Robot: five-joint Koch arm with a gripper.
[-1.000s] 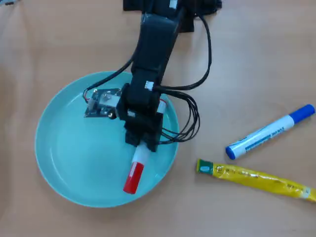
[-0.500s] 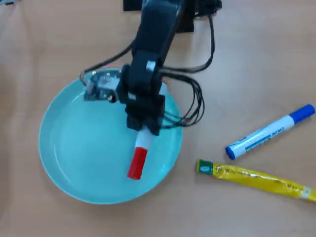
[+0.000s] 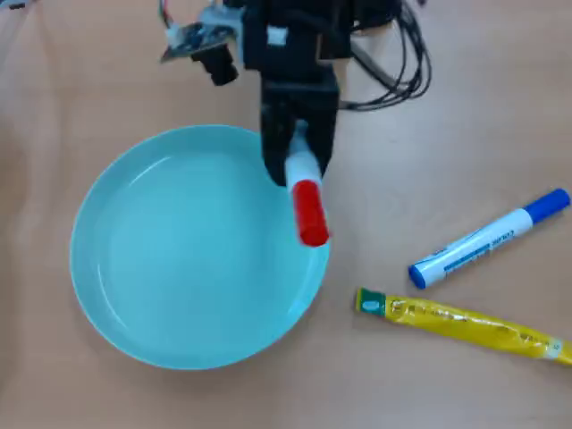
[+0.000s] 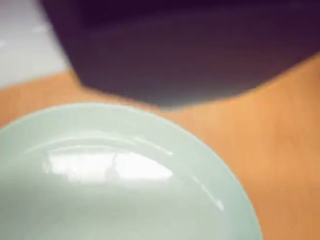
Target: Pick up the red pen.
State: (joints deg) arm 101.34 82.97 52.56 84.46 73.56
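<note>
Red-capped and white-barrelled, the red pen (image 3: 307, 198) hangs from the black fingers (image 3: 299, 156) in the overhead view, which pinch its white barrel from both sides; the cap points down the picture and slightly right, and it overlaps the upper right rim of the bowl (image 3: 125, 331); how high the pen sits above the rim cannot be told from this view; the far end of the barrel is hidden inside the fingers.

Pale turquoise and round, the bowl rests on the wooden counter (image 3: 465, 107) at centre left, with nothing lying in it; in the wrist view its rim (image 4: 210, 165) fills the lower half, blurred, with a bright glare on the inner wall, and a dark out-of-focus mass covers the top of that picture; the pen does not show there.

To the right of the bowl, well clear of the pen, lie two other things; a white marker with a blue cap (image 3: 490, 239) lies slanted, cap toward the upper right; just below it a yellow packet with a green end (image 3: 460, 324) lies nearly level, its green end nearest the bowl; the two sit close together.

Black cables (image 3: 402, 67) loop from the arm (image 3: 290, 40) at the top edge, beside a small circuit board (image 3: 198, 37) on its left.
</note>
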